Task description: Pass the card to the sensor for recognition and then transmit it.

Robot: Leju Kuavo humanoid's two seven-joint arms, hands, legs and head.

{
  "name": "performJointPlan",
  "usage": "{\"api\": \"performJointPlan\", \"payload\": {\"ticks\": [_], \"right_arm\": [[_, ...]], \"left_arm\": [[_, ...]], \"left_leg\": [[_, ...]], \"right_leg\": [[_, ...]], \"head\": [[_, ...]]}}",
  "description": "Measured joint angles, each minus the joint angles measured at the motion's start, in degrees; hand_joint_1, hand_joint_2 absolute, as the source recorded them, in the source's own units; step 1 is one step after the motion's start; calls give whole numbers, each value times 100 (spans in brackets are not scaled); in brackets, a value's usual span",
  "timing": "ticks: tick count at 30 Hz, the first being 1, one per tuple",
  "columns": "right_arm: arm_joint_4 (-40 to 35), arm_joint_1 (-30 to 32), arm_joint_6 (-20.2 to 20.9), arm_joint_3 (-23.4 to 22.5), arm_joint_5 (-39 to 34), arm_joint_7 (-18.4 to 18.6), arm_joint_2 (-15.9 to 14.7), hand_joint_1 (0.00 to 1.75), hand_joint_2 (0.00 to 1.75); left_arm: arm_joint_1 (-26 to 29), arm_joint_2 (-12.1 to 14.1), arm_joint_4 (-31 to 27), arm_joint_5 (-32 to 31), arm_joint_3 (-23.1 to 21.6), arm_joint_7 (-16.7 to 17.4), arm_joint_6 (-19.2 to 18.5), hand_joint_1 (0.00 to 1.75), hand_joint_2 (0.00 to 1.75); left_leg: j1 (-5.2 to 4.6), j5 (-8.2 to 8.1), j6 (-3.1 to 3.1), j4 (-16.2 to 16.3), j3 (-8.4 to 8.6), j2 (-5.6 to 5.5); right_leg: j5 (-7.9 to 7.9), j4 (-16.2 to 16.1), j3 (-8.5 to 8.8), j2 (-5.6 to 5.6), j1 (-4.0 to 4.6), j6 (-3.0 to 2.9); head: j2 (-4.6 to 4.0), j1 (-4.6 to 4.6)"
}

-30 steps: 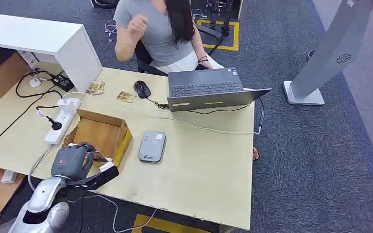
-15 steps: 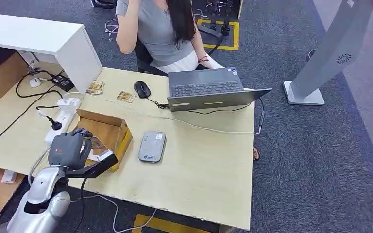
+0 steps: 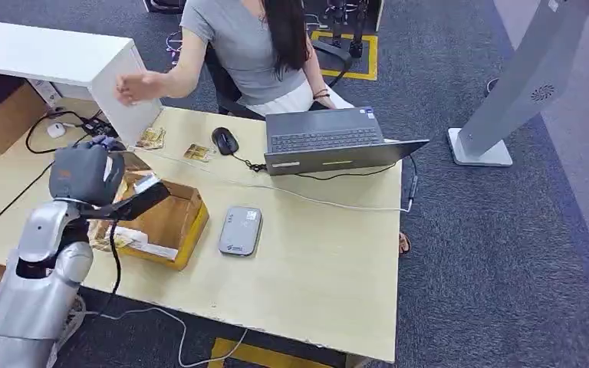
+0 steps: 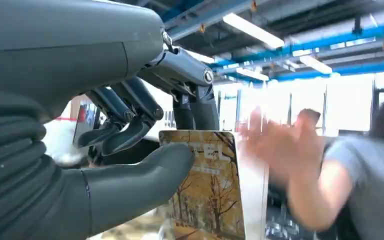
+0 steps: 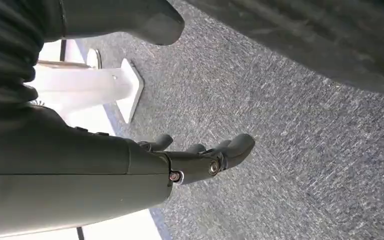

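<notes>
1. Over the cardboard box [image 3: 161, 218], at about nine o'clock on the desk [image 3: 314, 268], my left hand [image 3: 84, 175] is raised with its back toward my head camera.
2. From my left wrist, my thumb presses the face of the card [image 4: 212, 190] while my darker fingers [image 4: 130, 132] curl behind it, so the card is pinched and stands upright; it bears a picture of yellow autumn trees.
3. Beyond the card a person's hand [image 4: 275, 150] is blurred, reaching toward it; from above, that hand [image 3: 134, 86] is stretched out at eleven o'clock, apart from mine.
4. My right hand [image 5: 200, 157] hangs over grey carpet [image 5: 300, 125], fingers nearly straight and spread, holding nothing.
5. On the desk the grey sensor [image 3: 240, 230] lies just beside the box, at its three o'clock side.
6. Further cards [image 3: 151, 138] lie at twelve o'clock from the box, near a black mouse [image 3: 225, 140] and an open laptop [image 3: 330, 142].
</notes>
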Motion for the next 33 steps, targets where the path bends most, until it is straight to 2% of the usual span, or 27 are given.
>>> {"api": "performJointPlan", "payload": {"ticks": [4,9,12,13,15,16,17,18,25,26,29,31,33], "right_arm": [[0,-8,17,0,68,-28,-2,0,175],[-4,-49,22,0,151,-88,-2,0,175],[-9,-50,55,0,179,-114,-2,0,175],[-11,-49,61,0,199,-125,-2,0,175],[-15,-49,70,0,219,-146,-2,0,175],[-20,-50,72,0,232,-146,-2,0,175],[-22,-48,72,0,247,-144,0,0,175],[-26,-47,74,0,249,-144,-2,0,0],[-28,-38,77,-7,256,-135,-2,0,0],[-28,-40,81,-13,251,-133,-2,0,0],[-28,-36,92,-72,217,-127,-2,0,0],[-28,-28,87,-133,208,-122,-2,0,0],[-28,-16,79,-157,206,-125,-2,0,0]], "left_arm": [[-693,116,143,-99,-114,70,-192,175,175],[-1914,253,960,-304,-422,175,-363,175,175],[-2351,343,1566,-361,-527,188,-299,175,175],[-2410,382,1730,-361,-527,188,-196,7,175],[-2440,477,2057,-372,-529,186,93,0,175],[-2405,535,2202,-391,-529,186,196,0,0],[-2355,577,2324,-413,-527,186,304,0,0],[-2281,625,2470,-426,-527,186,394,0,0],[-1717,776,2883,-272,-424,84,677,0,0],[-1593,774,2883,-161,-373,-14,799,0,175],[-977,646,2543,670,-56,-657,1260,0,175],[-352,416,2003,1236,257,-1103,1597,0,175],[174,235,1593,1379,455,-1235,1694,0,175]], "left_leg": [[0,5,5,3,-3,-2],[0,7,7,3,-5,10],[-1,7,7,2,-4,20],[-1,6,6,2,-3,25],[-2,6,6,1,-1,27],[-2,5,5,1,-1,27],[-1,5,5,0,-2,27],[0,5,5,0,-2,26],[0,5,5,-1,-5,26],[-2,5,5,0,-5,26],[-6,3,6,0,-4,29],[-9,-4,6,0,-4,34],[-7,-6,8,0,-5,38]], "right_leg": [[3,-2,-8,-3,1,0],[13,0,-8,5,0,6],[14,3,-8,16,-1,5],[14,3,-8,20,-1,5],[14,3,-8,24,-1,4],[13,3,-10,25,-1,4],[12,3,-11,24,0,4],[11,3,-11,23,0,4],[11,3,-9,23,-1,4],[11,2,-8,23,-2,4],[10,-1,-8,28,-6,5],[8,-4,-10,33,-10,8],[7,-8,-12,35,-8,8]], "head": [[2,0],[2,-2],[0,-2],[2,2],[2,-2],[0,0],[2,-4],[2,0],[2,0],[2,-2],[2,-2],[2,-2],[2,2]]}}
